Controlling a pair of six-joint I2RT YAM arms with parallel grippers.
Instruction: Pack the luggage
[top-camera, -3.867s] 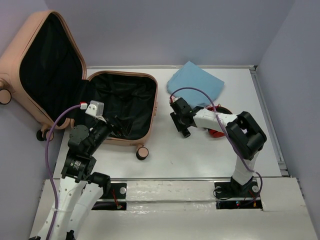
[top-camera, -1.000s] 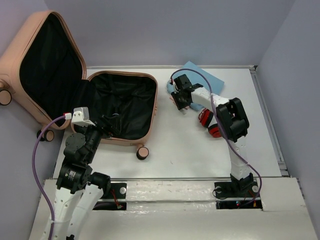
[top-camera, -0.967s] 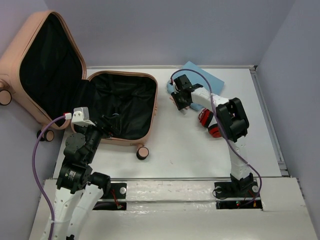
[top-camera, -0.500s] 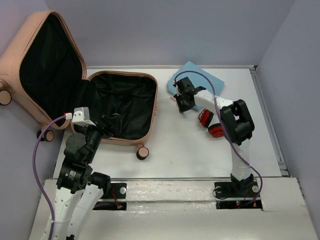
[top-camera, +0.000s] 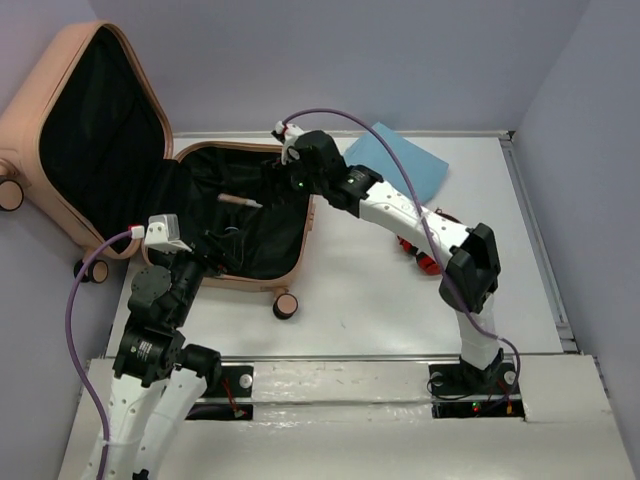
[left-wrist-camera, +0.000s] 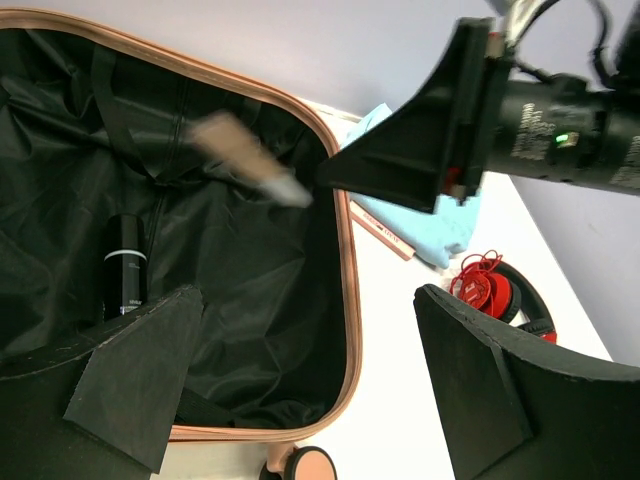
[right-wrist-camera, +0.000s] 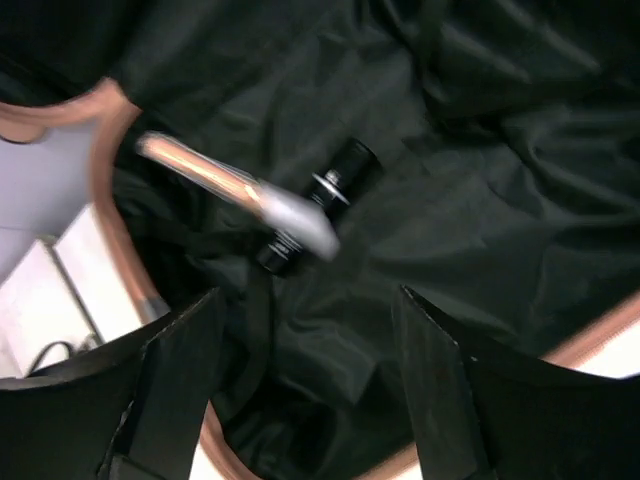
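Release of a small item into the case (top-camera: 255, 283) seems the step in hand. The case lies open at 10 o'clock on the table (top-camera: 350, 300), its lid propped up further left. The right gripper (right-wrist-camera: 310, 293) hangs over the lining with fingers spread and nothing between them. A blurred pinkish tube (top-camera: 240, 201) shows just below it, touching neither finger, so I judge it to be falling. The left gripper (left-wrist-camera: 308, 292) hovers at the case's 6 o'clock rim, also spread and empty.

The next move, I judge, calls for the right arm to swing toward 2 o'clock for another item. The cloth (top-camera: 410, 168) would need a wide pinch at a fold.

Count: one case, one tube, one black cylinder (left-wrist-camera: 125, 275) on the lining, one blue cloth, one set of red headphones (left-wrist-camera: 497, 292) at 3 o'clock, and one thin stick (left-wrist-camera: 380, 230) touching the cloth's edge.
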